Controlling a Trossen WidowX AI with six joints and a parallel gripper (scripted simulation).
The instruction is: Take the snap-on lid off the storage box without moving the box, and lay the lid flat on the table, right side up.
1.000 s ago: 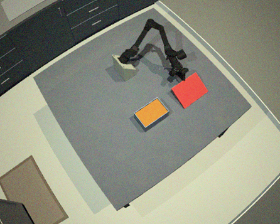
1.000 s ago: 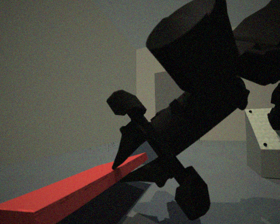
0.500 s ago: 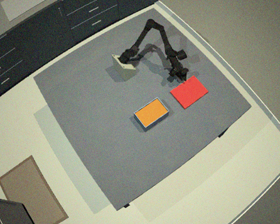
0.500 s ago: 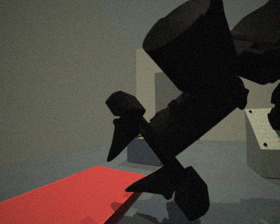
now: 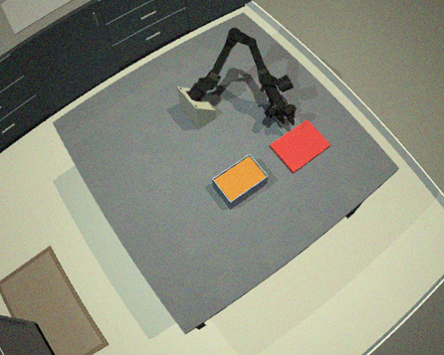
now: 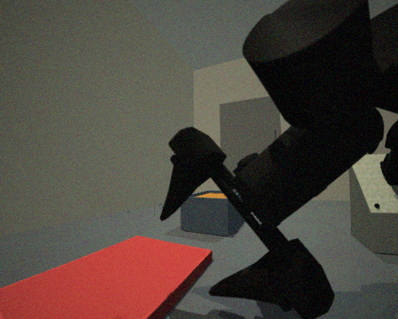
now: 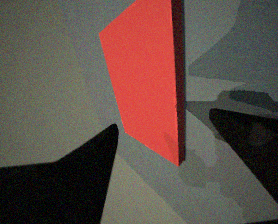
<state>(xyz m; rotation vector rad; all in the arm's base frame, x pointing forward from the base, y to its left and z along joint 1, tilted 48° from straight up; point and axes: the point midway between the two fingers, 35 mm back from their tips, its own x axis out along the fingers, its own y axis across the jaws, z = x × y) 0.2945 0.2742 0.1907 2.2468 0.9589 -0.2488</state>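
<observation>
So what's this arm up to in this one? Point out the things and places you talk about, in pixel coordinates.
The arm's tool (image 5: 280,121) (image 6: 186,256) (image 7: 162,120) is open beside a red lid (image 5: 300,146) (image 6: 114,275) (image 7: 147,75), holding nothing. The lid lies flat on the grey table (image 5: 170,221), off the storage box (image 5: 216,186) (image 6: 203,217), which stands nearby with its orange interior (image 5: 240,178) (image 6: 211,195) showing. So the lid is off and laid down; its smooth, plain face is up, which looks like the right side, though I can't be certain.
</observation>
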